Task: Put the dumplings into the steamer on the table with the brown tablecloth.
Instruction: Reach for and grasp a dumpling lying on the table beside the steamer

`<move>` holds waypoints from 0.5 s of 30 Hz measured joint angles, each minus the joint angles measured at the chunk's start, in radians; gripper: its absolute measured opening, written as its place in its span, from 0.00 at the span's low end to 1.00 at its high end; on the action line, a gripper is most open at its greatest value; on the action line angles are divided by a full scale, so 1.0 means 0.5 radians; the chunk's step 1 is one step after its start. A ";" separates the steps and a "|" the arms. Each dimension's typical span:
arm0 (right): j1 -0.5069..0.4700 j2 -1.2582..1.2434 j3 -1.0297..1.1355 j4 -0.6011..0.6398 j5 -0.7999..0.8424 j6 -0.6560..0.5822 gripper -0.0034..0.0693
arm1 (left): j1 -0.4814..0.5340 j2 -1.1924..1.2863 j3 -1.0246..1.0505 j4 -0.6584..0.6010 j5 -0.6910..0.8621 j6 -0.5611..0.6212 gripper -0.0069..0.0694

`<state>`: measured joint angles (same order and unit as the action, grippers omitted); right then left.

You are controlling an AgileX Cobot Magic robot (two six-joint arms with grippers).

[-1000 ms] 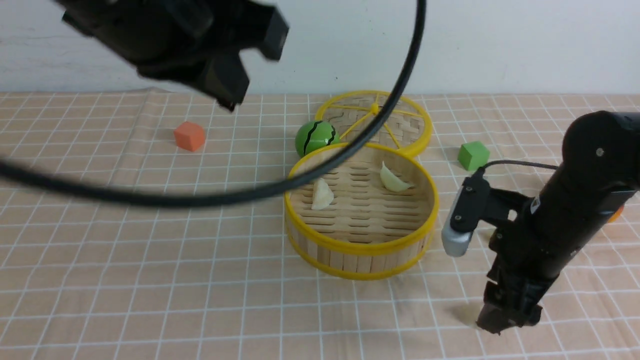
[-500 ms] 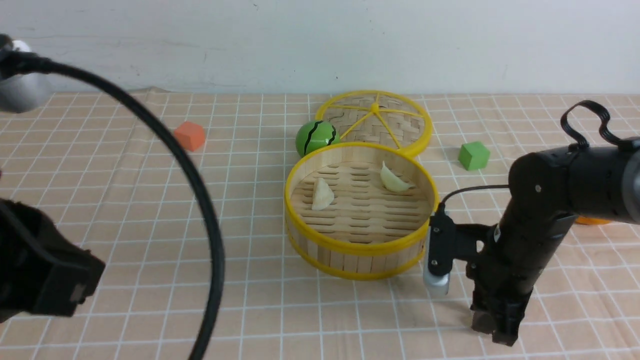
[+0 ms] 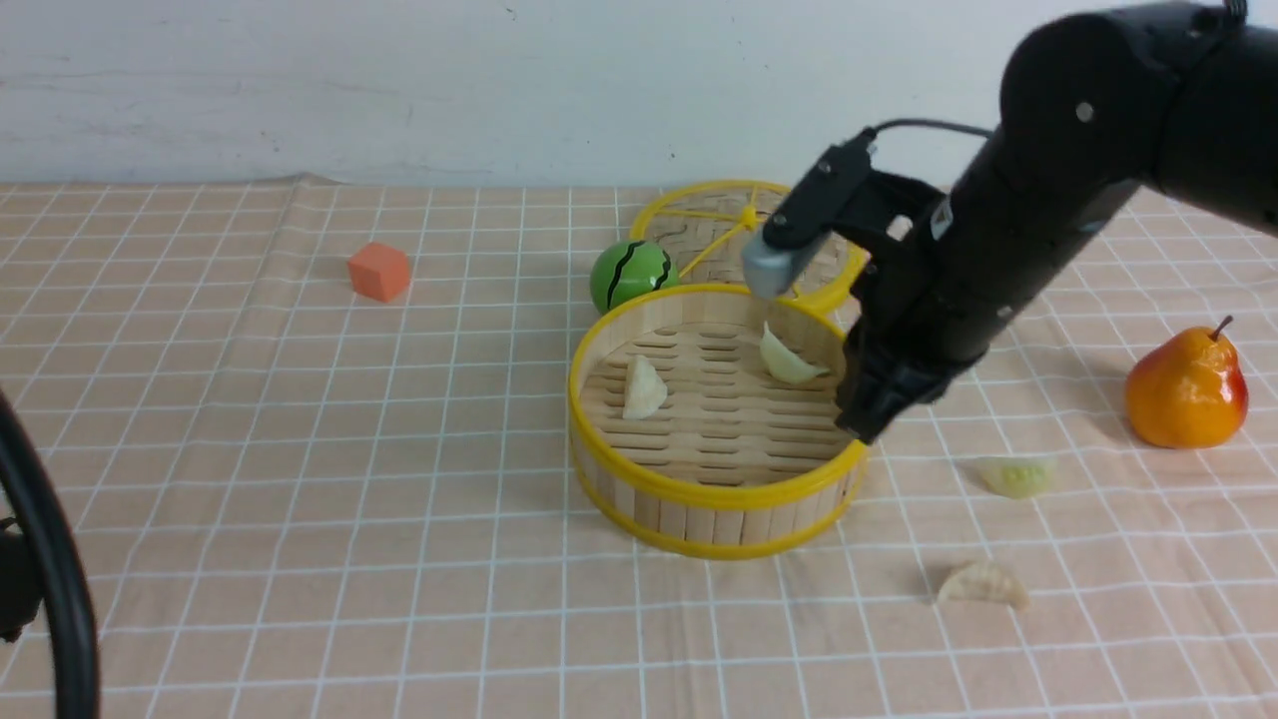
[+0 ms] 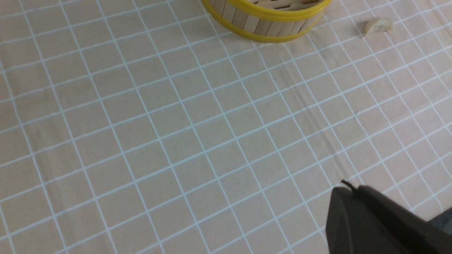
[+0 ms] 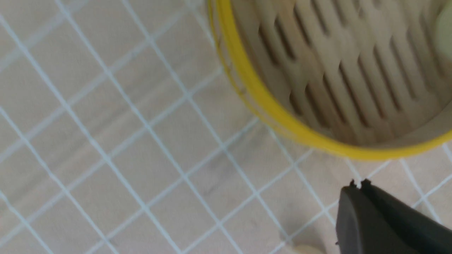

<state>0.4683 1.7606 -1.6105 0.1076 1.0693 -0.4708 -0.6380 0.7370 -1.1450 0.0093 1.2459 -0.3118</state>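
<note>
The steamer (image 3: 639, 504) stands mid-table on the brown tablecloth (image 3: 300, 449). Two dumplings lie on its slats, a cream one (image 3: 642, 389) and a pale one (image 3: 789, 359). Two more lie on the cloth to its right: a pale green one (image 3: 1018, 476) and a cream one (image 3: 983, 584). My right gripper (image 3: 861, 431) hangs shut and empty just above the steamer's right rim (image 5: 282, 120); its jaws (image 5: 358, 185) are pressed together. My left gripper (image 4: 348, 187) is shut and empty, high over bare cloth, in front of the steamer (image 4: 268, 17) and the cream dumpling (image 4: 378, 25).
The flat woven lid (image 3: 699, 225) lies behind the steamer, partly hidden by my right arm. A green striped ball (image 3: 629, 275) sits beside it. An orange cube (image 3: 379, 272) is at the far left, a pear (image 3: 1188, 389) at the right. A black cable (image 3: 50, 579) crosses the lower left corner.
My right gripper shut on nothing near the cream dumpling on the cloth, then rose and swung left to the steamer's rim. The left arm dropped out of the front view.
</note>
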 joint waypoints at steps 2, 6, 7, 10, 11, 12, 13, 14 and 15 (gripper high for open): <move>0.006 0.015 -0.058 -0.012 0.051 0.052 0.03 | 0.000 0.000 0.000 0.000 0.000 0.000 0.07; -0.040 0.018 -0.064 -0.029 0.199 0.077 0.03 | 0.000 0.000 0.000 0.000 0.000 0.000 0.07; -0.076 0.009 -0.024 -0.028 0.259 0.077 0.03 | 0.000 0.000 0.000 -0.005 0.000 0.000 0.07; -0.116 -0.040 0.148 -0.045 0.278 0.071 0.03 | 0.000 0.000 0.000 0.005 0.000 0.000 0.07; -0.132 -0.094 0.319 -0.070 0.253 0.061 0.03 | 0.000 0.000 0.000 0.019 -0.001 0.000 0.07; -0.134 -0.128 0.431 -0.095 0.193 0.054 0.04 | 0.000 0.000 0.000 0.031 -0.001 0.000 0.07; -0.136 -0.155 0.538 -0.115 0.141 0.054 0.04 | 0.000 0.000 0.000 0.040 -0.007 0.000 0.07; -0.136 -0.176 0.635 -0.155 0.049 0.052 0.04 | 0.000 0.000 0.000 0.049 -0.018 0.000 0.07; -0.136 -0.178 0.653 -0.162 0.035 0.052 0.04 | 0.000 0.000 0.000 0.048 -0.018 0.000 0.07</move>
<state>0.4001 1.6716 -1.2841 0.0264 1.0869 -0.4446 -0.6380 0.7370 -1.1450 0.0335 1.2368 -0.3118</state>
